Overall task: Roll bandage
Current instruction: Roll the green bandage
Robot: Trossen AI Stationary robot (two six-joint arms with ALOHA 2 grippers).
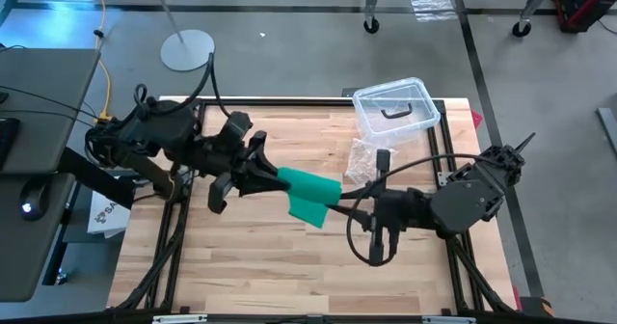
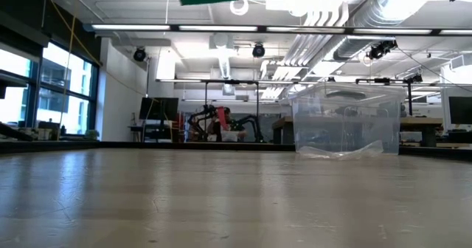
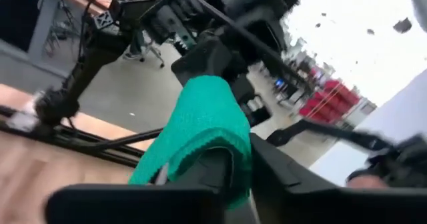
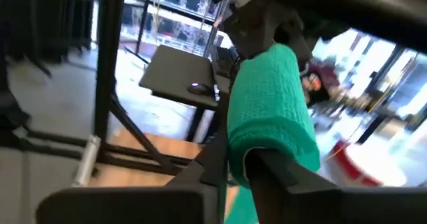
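The bandage (image 1: 310,195), a green strip, hangs in the air above the middle of the wooden table (image 1: 270,266), stretched between both arms. The left gripper (image 1: 273,176) is clamped on one end of it, and the right gripper (image 1: 339,205) is clamped on the other end, the fabric wrapping over its fingers (image 4: 267,167). Off to the far right of the table stands a clear plastic box (image 1: 395,109) with a crinkly plastic bag (image 1: 364,157) just beside it.
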